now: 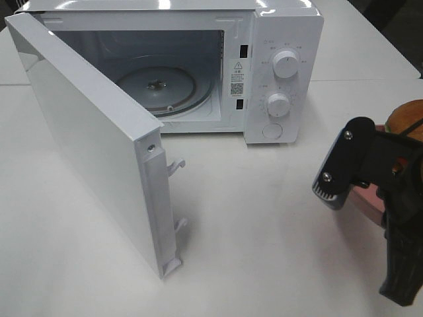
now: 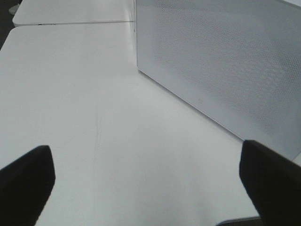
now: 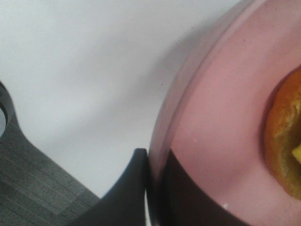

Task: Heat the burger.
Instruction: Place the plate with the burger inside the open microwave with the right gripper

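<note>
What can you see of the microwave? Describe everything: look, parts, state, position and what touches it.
The microwave is a glossy white box standing upright on the white table. Its door, hinged on the view's left, is swung wide open, with two latch hooks on its free edge. The cavity holds only a round glass turntable. The right-hand panel carries two round dials above a round button; a warning label sits beside the cavity. Nothing but the table is seen touching it.

— The microwave casing?
— Smooth, glossy white, plastic-looking. Its turntable is clear glass.
— And the desk?
— Matt white. The pink plate is smooth with a faint sheen, and the burger bun looks coarse up close.
</note>
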You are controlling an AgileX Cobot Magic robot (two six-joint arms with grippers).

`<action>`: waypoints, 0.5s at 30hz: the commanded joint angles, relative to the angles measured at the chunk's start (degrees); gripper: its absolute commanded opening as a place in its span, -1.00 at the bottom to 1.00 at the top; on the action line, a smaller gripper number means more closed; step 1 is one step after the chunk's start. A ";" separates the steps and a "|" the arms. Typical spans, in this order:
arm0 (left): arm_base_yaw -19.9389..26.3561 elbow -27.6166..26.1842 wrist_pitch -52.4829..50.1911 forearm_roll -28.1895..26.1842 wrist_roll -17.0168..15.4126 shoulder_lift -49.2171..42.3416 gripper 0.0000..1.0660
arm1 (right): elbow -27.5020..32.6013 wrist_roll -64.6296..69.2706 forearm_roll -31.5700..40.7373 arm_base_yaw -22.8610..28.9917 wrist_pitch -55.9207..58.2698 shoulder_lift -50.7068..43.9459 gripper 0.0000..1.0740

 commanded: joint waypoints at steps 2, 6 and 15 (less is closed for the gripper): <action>-0.23 0.23 -0.80 -0.57 0.00 -0.57 0.88 | 2.98 -2.06 -2.98 2.69 0.52 -3.67 -1.00; -0.23 0.23 -0.80 -0.57 0.00 -0.57 0.88 | 4.47 -2.92 -2.98 4.07 0.06 -6.13 -1.00; -0.23 0.23 -0.80 -0.57 0.00 -0.57 0.88 | 5.21 -4.70 -2.58 4.53 -0.57 -8.59 -1.00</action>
